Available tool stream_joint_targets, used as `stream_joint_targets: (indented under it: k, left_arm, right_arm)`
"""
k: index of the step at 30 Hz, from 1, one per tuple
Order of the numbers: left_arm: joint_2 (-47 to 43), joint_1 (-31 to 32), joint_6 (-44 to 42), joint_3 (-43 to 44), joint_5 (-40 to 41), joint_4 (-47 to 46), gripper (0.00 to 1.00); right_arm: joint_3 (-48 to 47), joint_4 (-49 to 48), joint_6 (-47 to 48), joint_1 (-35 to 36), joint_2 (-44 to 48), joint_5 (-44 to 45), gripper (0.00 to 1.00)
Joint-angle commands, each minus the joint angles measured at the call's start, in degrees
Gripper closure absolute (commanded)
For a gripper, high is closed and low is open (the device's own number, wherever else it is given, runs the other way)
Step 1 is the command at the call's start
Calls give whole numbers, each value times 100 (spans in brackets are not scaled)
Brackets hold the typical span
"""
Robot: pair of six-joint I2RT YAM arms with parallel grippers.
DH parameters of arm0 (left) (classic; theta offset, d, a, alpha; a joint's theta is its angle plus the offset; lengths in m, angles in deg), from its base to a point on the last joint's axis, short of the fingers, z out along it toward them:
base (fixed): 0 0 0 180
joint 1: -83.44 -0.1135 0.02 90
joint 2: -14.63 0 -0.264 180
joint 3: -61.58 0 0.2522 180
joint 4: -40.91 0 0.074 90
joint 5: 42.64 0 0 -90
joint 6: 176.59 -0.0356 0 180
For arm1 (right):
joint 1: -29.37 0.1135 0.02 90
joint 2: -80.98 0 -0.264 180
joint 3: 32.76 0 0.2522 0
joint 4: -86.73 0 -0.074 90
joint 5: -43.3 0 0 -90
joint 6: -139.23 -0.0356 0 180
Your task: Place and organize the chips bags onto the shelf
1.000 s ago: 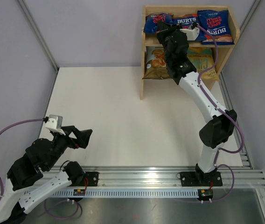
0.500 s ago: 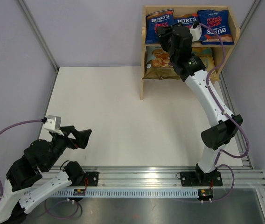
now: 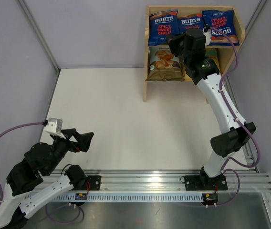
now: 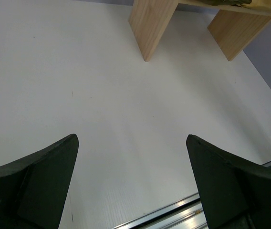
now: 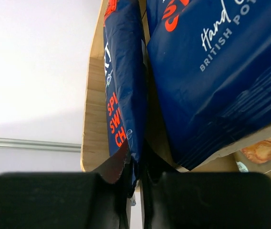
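The wooden shelf (image 3: 146, 57) stands at the far right. Three dark blue BURTS bags stand on its top tier: left (image 3: 162, 26), middle (image 3: 191, 21), right (image 3: 220, 26). A golden-yellow bag (image 3: 164, 64) stands on the lower tier. The yellow-green bag is mostly hidden behind my right arm. My right gripper (image 3: 172, 43) is shut on the bottom edge of the left blue bag (image 5: 126, 90), as the right wrist view (image 5: 136, 174) shows, with the middle bag (image 5: 212, 81) beside it. My left gripper (image 3: 85, 140) is open and empty, low at the near left (image 4: 130, 143).
The shelf's side panels (image 4: 150, 24) stand on the white table (image 3: 107, 114). Grey walls close in the left, back and right. An aluminium rail (image 3: 145, 180) runs along the near edge by the arm bases.
My right gripper has moved right and slightly down along the top tier. The left blue bag went from crumpled and tilted to upright. The yellow bag is now uncovered. My left arm has barely moved.
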Motion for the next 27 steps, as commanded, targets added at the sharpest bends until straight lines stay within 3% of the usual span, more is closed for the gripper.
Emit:
stream_joint_targets:
  k: [1,5,14,17,24,25,27]
  left_arm:
    - [14,-12,-6,-19,74,-226,1]
    - [41,-12,-6,-18,74,-225,1]
    - [14,-12,3,-19,101,-225,1]
    - [-12,-12,11,-10,109,-225,1]
    - [93,-12,125,17,355,-147,1]
    - [111,-21,152,34,503,-94,1]
    - [199,-38,266,69,662,-32,1]
  right_arm:
    - [-198,-152,-326,11,-45,-140,87]
    - [-295,-160,-537,2,-194,-70,92]
    - [-788,51,-555,2,-529,-52,92]
    - [-542,-55,-537,11,-328,-105,84]
    - [230,-134,-125,-7,499,-289,50]
    - [432,-160,-80,2,596,-376,40]
    - [600,-222,51,-33,894,-517,29]
